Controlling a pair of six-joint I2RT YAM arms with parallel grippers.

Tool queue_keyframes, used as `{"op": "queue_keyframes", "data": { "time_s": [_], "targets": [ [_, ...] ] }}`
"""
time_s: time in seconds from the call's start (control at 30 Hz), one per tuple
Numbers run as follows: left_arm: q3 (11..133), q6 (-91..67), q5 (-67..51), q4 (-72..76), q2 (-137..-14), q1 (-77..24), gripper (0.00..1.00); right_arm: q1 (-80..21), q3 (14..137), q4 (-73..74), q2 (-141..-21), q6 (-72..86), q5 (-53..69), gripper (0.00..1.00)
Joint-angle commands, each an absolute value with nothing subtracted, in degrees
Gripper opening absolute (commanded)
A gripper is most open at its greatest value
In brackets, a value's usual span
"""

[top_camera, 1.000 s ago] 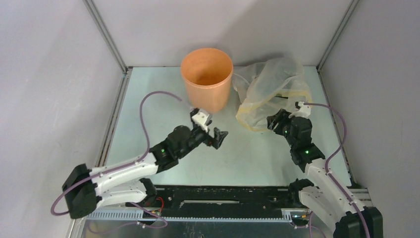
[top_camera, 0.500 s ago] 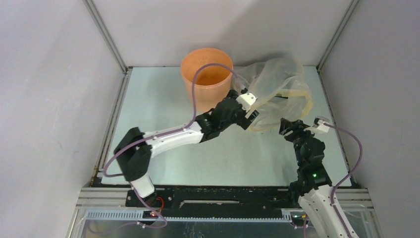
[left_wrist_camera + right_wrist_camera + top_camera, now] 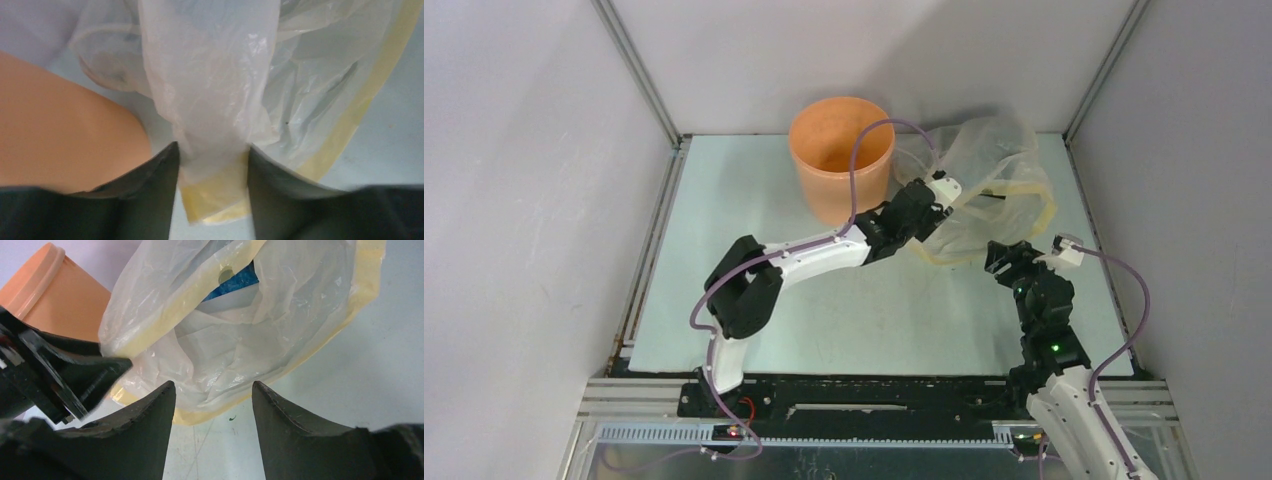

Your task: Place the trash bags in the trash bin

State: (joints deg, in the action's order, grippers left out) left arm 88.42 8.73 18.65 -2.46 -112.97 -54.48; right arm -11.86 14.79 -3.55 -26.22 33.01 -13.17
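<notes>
No black trash bags show in any view. The orange trash bin [image 3: 841, 150] stands upright at the back centre, and its wall shows in the left wrist view [image 3: 60, 130] and the right wrist view [image 3: 50, 295]. Beside it on the right lies a translucent yellowish plastic bag [image 3: 989, 180]. My left gripper [image 3: 932, 218] is at that bag's left edge, jaws open on either side of a bunched fold [image 3: 215, 100] that fills the gap [image 3: 210, 150]. My right gripper [image 3: 994, 255] stands open just short of the bag's near yellow hem [image 3: 210, 415], with nothing between its fingers [image 3: 213, 385].
Something blue [image 3: 235, 282] lies inside the translucent bag. The left arm's purple cable [image 3: 856, 170] arcs across the front of the bin. The left gripper's black body [image 3: 65, 380] sits close to the right gripper's left finger. Grey walls enclose the pale table [image 3: 744, 220].
The left arm swung from the middle of the table to the bag beside the bin, and its jaws have narrowed around a fold. The right arm pulled back a little from the bag.
</notes>
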Motion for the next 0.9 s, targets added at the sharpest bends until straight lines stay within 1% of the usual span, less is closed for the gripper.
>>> {"op": "queue_keyframes", "data": {
  "time_s": [0.0,0.03,0.07,0.1,0.23,0.43,0.57,0.67,0.7,0.73,0.77,0.87],
  "targets": [
    [91.45,6.12,13.64,-3.8,-112.88,-51.74,0.32,-11.69,15.05,-6.19,-26.21,33.28,-13.94,0.61],
    [91.24,5.62,13.22,-3.84,-112.18,-51.61,0.12,-11.69,14.97,-6.42,-26.41,33.1,-13.63,0.61],
    [90.92,5.16,12.92,-3.91,-111.26,-51.59,0.02,-11.69,14.94,-6.79,-26.71,32.64,-13.01,0.61],
    [90.4,4.88,11.85,-3.95,-110.37,-51.65,0.0,-11.69,14.9,-7.42,-27.36,32.04,-11.79,0.6],
    [88.23,2.52,6.13,-4.8,-105.78,-51.59,0.0,-11.83,14.77,-10.85,-30.01,29.41,-4.18,0.54],
    [84.68,-3.51,0.48,-5.96,-99.58,-51.42,0.0,-12.8,13.89,-15.84,-33.74,28.1,2.14,0.46],
    [82.46,-7.75,-4.66,-5.98,-96.78,-50.66,0.0,-16.8,12.88,-19.53,-34.83,25.26,2.29,0.45],
    [80.6,-10.14,-7.64,-5.32,-95.14,-50.37,0.0,-21.5,12.79,-20.85,-36.07,22.78,-2.73,0.43],
    [79.83,-10.68,-8.63,-4.89,-94.61,-50.37,0.0,-22.68,12.79,-21.43,-36.97,22.28,-4.13,0.41],
    [78.69,-11.23,-9.33,-4.23,-93.93,-50.36,0.0,-23.43,12.94,-22.22,-38.37,21.93,-4.75,0.35],
    [77.68,-11.65,-10.11,-3.51,-93.28,-50.36,0.0,-23.91,13.11,-22.95,-39.73,21.81,-5.11,0.32],
    [74.38,-13.04,-11.84,-1.51,-90.92,-50.41,0.0,-24.35,13.79,-26.06,-44.81,22.39,-7.13,0.17]
  ]
}}
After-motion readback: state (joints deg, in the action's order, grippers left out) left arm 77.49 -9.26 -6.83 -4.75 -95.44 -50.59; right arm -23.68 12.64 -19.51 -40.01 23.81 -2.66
